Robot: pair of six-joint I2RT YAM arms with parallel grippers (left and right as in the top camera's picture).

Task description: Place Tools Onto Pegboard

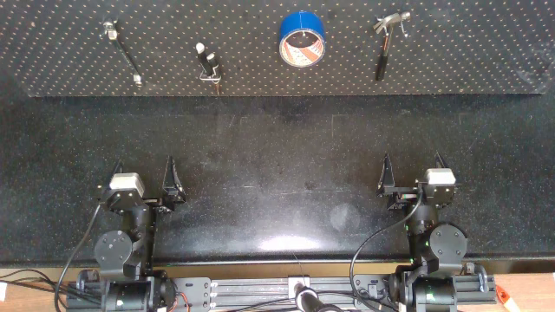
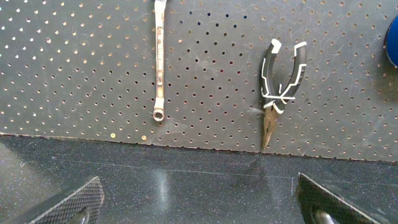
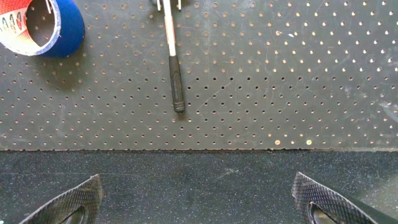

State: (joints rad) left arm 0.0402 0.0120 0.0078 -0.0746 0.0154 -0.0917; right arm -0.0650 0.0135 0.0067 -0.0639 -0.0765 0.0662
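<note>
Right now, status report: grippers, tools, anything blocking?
Left gripper open, holding nothing; right gripper likewise. Wrench, pliers, tape roll and hammer all hang on the pegboard. No obstruction seen.

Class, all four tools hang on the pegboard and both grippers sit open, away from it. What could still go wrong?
1. The black-and-white-handled pliers hang nose down near the lower edge of the perforated black pegboard; a bump might unhook them.
2. The open left gripper and right gripper point toward the board; driving forward could knock the slim silver wrench or the black-handled hammer loose.
</note>
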